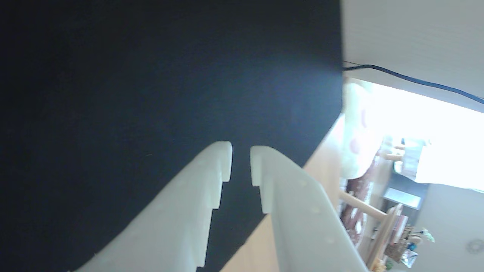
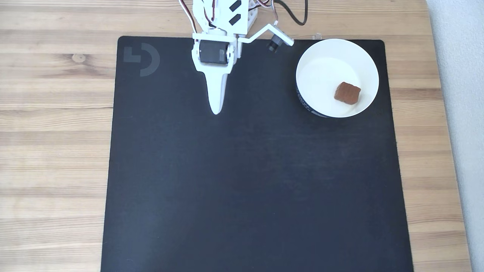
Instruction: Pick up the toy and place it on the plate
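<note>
In the fixed view the reddish-brown toy (image 2: 347, 93) lies inside the white plate (image 2: 321, 68), right of the plate's middle. The plate stands at the mat's top right corner, and its dark outer side shows along the lower left rim. My gripper (image 2: 216, 111) hangs at the top centre, well to the left of the plate, tapering to a point toward the mat's middle. In the wrist view my gripper (image 1: 241, 151) has its white fingers (image 1: 211, 170) nearly together, with a narrow slit between them. Nothing is held between them, and the black mat lies behind.
A large black mat (image 2: 249, 181) with a grey logo (image 2: 141, 58) covers most of the wooden table (image 2: 53, 151). The arm's base and cables (image 2: 291, 15) sit at the top edge. The wrist view shows the mat's edge, a dark cable (image 1: 416, 80) and a bright room beyond.
</note>
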Robot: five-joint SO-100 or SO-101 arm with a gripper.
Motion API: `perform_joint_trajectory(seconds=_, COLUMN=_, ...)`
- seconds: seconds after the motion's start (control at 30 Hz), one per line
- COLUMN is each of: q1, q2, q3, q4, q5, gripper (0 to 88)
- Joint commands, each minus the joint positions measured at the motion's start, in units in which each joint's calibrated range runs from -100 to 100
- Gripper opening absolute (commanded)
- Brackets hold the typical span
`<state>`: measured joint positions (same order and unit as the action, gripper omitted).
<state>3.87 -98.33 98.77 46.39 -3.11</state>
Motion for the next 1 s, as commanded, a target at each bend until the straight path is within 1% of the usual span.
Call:
perform_joint_trajectory(seconds=0.0, q1=0.6, q2=-0.9, q3=0.8, q4=5.7, q5=0.7, gripper=2.5)
perform_joint_trajectory(seconds=0.1, q1=1.8, q2=-0.9, q3=0.8, q4=6.6, q5=0.7, gripper=2.5)
perform_joint_trajectory(seconds=0.97, q1=1.3, q2=-0.9, q3=0.8, q4=6.4, q5=0.6, gripper=2.6)
